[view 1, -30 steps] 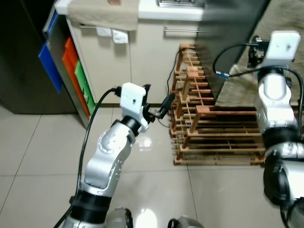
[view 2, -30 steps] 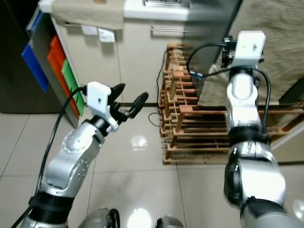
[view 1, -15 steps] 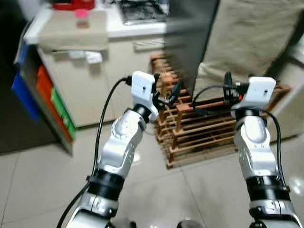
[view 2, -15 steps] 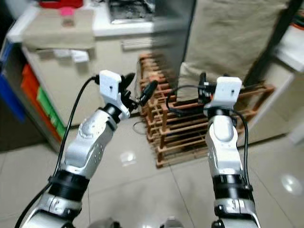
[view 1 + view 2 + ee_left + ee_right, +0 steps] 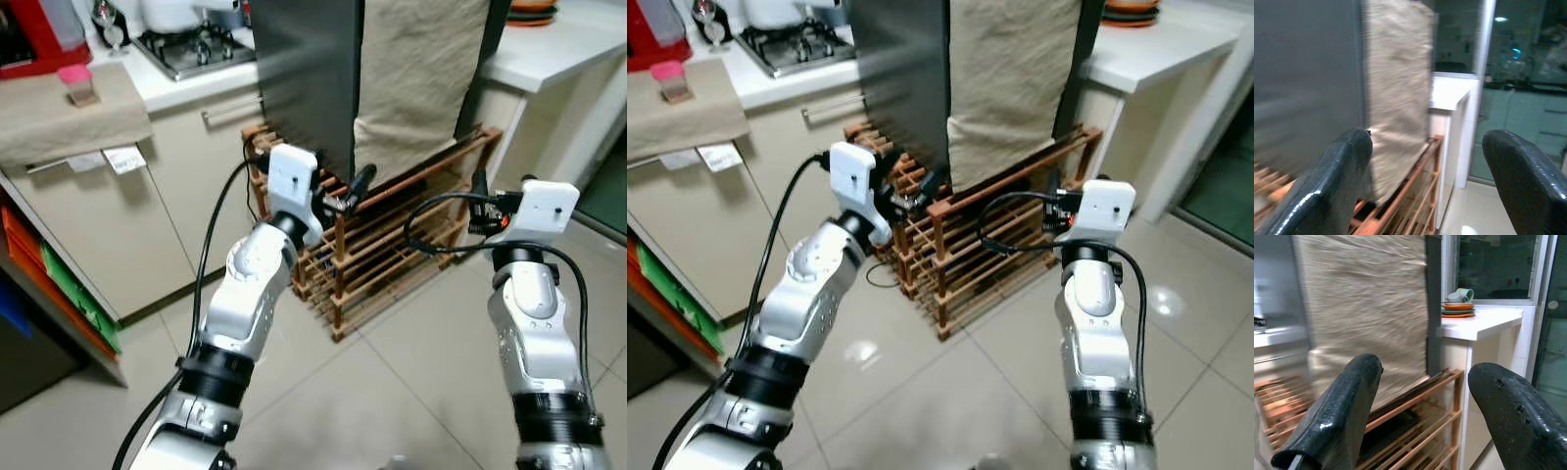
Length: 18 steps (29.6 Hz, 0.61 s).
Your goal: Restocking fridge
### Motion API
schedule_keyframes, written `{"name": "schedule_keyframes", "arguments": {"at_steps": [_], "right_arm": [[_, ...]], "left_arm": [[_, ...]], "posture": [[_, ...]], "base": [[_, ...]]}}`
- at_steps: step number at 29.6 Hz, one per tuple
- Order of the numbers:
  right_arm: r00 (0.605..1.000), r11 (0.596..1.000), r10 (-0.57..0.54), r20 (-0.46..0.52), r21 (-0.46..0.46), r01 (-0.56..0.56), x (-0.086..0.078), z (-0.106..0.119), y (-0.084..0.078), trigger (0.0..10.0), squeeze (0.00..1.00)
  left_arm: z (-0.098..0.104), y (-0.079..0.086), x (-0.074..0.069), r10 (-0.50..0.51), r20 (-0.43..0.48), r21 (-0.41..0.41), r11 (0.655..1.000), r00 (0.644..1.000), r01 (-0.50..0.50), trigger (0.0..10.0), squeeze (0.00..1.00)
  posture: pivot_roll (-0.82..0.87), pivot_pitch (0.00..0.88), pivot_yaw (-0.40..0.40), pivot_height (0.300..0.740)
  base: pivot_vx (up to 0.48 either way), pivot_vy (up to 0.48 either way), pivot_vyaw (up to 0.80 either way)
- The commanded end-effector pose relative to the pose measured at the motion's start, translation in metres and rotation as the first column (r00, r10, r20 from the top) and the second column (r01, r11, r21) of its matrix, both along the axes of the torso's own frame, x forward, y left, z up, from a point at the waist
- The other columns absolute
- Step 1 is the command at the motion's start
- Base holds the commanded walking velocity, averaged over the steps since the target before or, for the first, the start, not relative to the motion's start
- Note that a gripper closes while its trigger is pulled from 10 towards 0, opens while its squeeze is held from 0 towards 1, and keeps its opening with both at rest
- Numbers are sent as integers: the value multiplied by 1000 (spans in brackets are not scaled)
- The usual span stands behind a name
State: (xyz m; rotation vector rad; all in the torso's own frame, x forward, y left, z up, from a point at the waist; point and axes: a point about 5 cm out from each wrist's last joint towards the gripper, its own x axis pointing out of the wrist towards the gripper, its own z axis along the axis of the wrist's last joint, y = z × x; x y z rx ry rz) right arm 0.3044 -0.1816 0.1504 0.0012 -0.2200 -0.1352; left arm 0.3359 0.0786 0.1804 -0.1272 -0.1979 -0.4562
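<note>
While both arms raised, fridge (image 5: 304, 78) stands dead ahead on wooden rack (image 5: 392, 245), tall axis upright. Left gripper (image 5: 345, 199) nearer, fingers spread, empty. Right gripper (image 5: 477, 201) likewise spread, empty, facing beige cloth (image 5: 421, 78).

Wooden slat rack (image 5: 392, 245) — bare reddish wood, matt. Beige cloth (image 5: 416, 78) coarse-woven, rough. Fridge side (image 5: 304, 69) dark brushed metal, dull sheen. Floor tiles (image 5: 411, 392) glossy, reflective. Fingers (image 5: 1337, 416) black, shiny, slightly pitted plastic. Arms (image 5: 245, 304) — smooth silver metal look.
</note>
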Motion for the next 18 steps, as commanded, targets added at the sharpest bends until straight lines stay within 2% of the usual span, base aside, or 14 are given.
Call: {"name": "schedule_keyframes", "arguments": {"at_steps": [1,4,6,10,12,18], "right_arm": [[998,999,-52,47,6,52,-6,8,-14,10000,0],[995,995,-94,26,27,94,-11,0,-24,10000,0],[995,995,-98,23,30,97,-12,-1,-25,10000,0],[995,995,-97,7,15,97,-7,0,-24,10000,0],[995,995,-94,14,16,94,-6,0,-22,10000,0],[999,999,-31,28,-26,32,-1,7,-8,10000,0]], "left_arm": [[1,2,6,34,-23,-15,999,999,-35,10000,0],[1,1,10,33,-18,7,999,999,-33,10000,0],[1,0,10,28,-13,12,1000,1000,-28,10000,0],[6,-9,7,-6,30,67,998,1000,4,10000,0],[7,-9,6,-7,48,78,997,999,3,10000,0],[11,-11,12,30,54,64,997,998,-33,10000,0]], "posture": [[-123,0,48,740],[-125,0,44,740],[-125,0,44,740],[-127,0,54,740],[-127,0,54,740],[-139,0,58,740]], "base": [[277,394,-750],[281,389,-750],[283,345,-750],[0,0,-737],[356,0,-506],[480,0,0]]}}
